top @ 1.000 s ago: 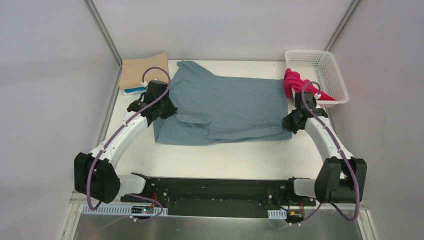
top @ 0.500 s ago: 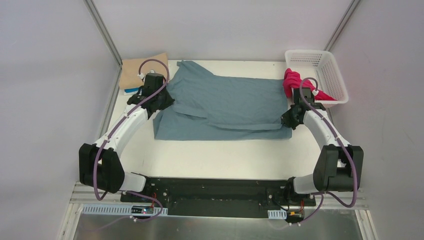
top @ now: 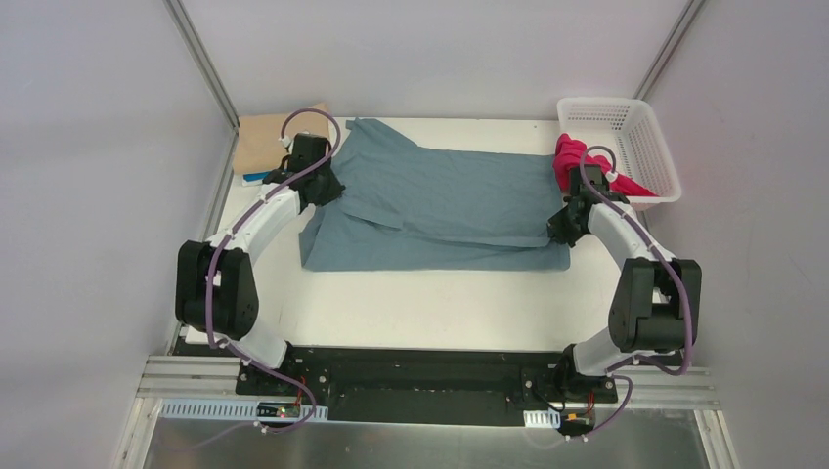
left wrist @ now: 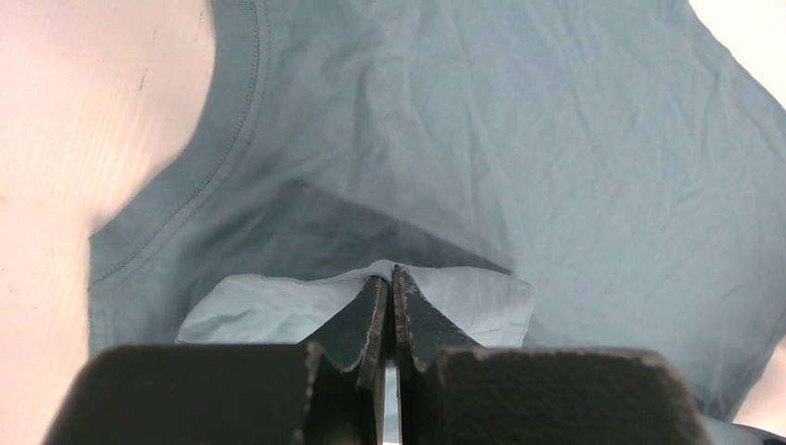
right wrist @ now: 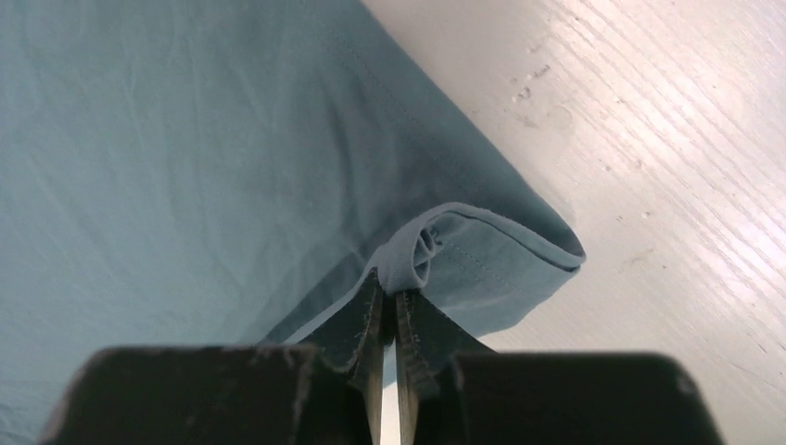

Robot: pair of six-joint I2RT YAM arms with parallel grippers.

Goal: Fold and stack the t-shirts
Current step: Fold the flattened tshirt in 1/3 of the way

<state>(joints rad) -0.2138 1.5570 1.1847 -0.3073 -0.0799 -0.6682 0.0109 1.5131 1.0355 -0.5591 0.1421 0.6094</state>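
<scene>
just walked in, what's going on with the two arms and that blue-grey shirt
Two robot arms are folding a teal-blue t-shirt on the table. The left end effector is pinched shut on cloth near the collar, the right end effector on a corner at the other end, with a flap doubled over the shirt. A folded tan t-shirt sits at the far left, and a red t-shirt hangs over the edge of the white basket.

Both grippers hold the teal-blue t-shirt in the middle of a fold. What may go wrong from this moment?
1. The right gripper pinches only a small bunched bit of hem of the teal-blue t-shirt; it may slip out and spoil the fold.
2. The magenta-red t-shirt hangs over the white basket rim beside the right arm; the arm might snag it.
</scene>
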